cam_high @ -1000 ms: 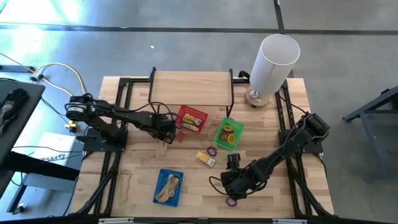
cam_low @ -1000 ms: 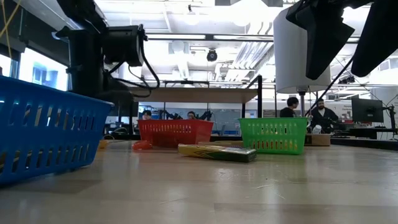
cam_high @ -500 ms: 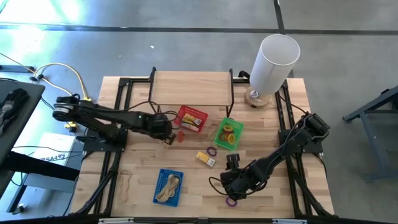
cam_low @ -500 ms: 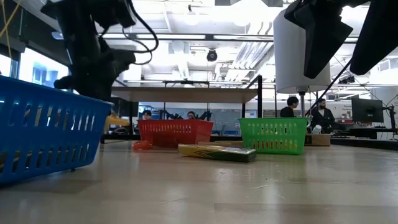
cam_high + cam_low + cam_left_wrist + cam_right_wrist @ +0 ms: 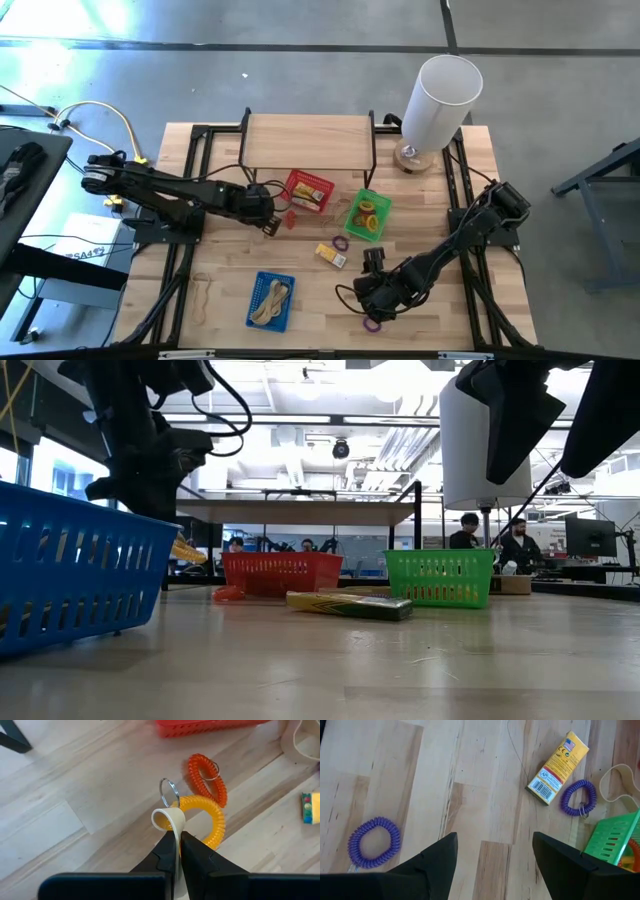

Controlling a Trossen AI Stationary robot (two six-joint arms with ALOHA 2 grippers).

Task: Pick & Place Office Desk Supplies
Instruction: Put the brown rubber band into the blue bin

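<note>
My left gripper hangs above the table in front of the red basket, shut on a pale tan band. A yellow coil loop with a metal ring sits right behind the band. In the low view the yellow loop hangs clear of the table. An orange coil loop lies on the wood beyond. My right gripper stands open above the near right of the table, beside a purple coil loop. A yellow block and a second purple loop lie farther off. My left gripper pinches the pale tan band between its two fingers, and a folded loop of it curls out past the fingertips. The fingers slant steeply down. The yellow coil loop runs behind one finger and hangs lifted with it; how it is caught I cannot tell.
The green basket holds coil loops and the blue basket holds pale bands. A tall white cylinder stands at the far right. A loose pale band lies near the left edge. A raised wooden shelf spans the back.
My left gripper has risen from the table and drawn slightly toward the table's left edge, tipping as it went. The yellow loop, which lay on the wood under my left gripper, now hangs lifted clear beside the fingers. My right arm has kept still.
</note>
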